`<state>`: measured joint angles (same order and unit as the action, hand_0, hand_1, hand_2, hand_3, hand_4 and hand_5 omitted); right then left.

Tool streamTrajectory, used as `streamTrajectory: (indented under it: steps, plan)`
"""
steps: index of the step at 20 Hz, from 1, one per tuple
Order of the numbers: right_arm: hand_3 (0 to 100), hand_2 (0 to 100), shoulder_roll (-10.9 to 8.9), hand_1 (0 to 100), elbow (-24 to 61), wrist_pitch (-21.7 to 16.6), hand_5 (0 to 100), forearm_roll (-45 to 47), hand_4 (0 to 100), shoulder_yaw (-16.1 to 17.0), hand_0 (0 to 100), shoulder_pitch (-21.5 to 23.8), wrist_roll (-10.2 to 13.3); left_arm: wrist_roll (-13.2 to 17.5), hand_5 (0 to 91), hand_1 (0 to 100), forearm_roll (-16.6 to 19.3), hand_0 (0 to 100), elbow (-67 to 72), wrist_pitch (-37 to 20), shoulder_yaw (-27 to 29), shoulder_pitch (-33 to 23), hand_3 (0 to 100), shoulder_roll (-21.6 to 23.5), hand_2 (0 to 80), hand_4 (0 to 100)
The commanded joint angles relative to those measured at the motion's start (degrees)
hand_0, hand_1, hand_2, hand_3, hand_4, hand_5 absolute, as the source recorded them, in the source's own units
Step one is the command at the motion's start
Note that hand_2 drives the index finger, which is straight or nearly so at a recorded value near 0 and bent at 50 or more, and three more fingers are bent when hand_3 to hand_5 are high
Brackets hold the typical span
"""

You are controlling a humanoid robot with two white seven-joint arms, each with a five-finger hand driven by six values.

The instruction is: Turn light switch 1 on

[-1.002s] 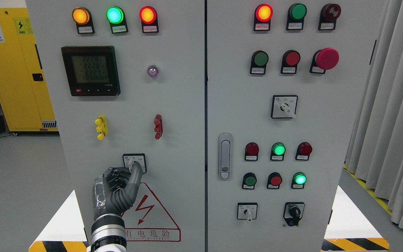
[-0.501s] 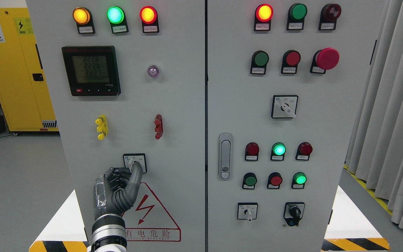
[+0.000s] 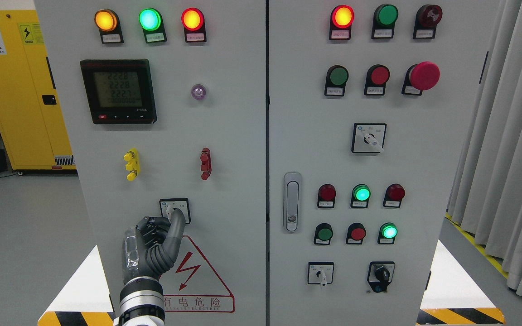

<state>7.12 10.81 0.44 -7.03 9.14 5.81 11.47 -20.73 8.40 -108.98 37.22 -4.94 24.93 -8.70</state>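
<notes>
Left hand [image 3: 154, 244] pinched the rotary switch [image 3: 175, 210] knob, at 7 o'clock below the red terminal [image 3: 205, 163]. Risk: fingers slipping off the small knob mid-twist, leaving it unturned.

The left hand [image 3: 152, 249] was raised from the bottom edge, left of the middle, its back toward the camera above a ringed metal wrist [image 3: 141, 301]. 1 dark finger [image 3: 176, 231] stretched up and right, while the others were curled against the palm. The right arm was out of view.
</notes>
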Motion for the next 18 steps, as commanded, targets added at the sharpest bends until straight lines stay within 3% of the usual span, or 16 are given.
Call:
streamTrajectory:
  steps: [1,13,18]
  plan:
    - [0,4,0.0,50,0.0,0.0,0,0.0,0,0.0,0,-0.01,-0.04,-1.15,86.1,56,0.04,53,-0.09,-0.48,0.1,0.03,92,0.0,62.2,90]
    - [0,4,0.0,50,0.0,0.0,0,0.0,0,0.0,0,-0.01,-0.04,-1.15,86.0,53,0.12,55,-0.18,-0.74,0.1,0.03,92,0.0,61.2,90]
    - [0,4,0.0,50,0.0,0.0,0,0.0,0,0.0,0,-0.01,0.04,-1.15,86.0,51,0.04,50,-0.18,-0.74,0.1,0.03,92,0.0,61.1,90]
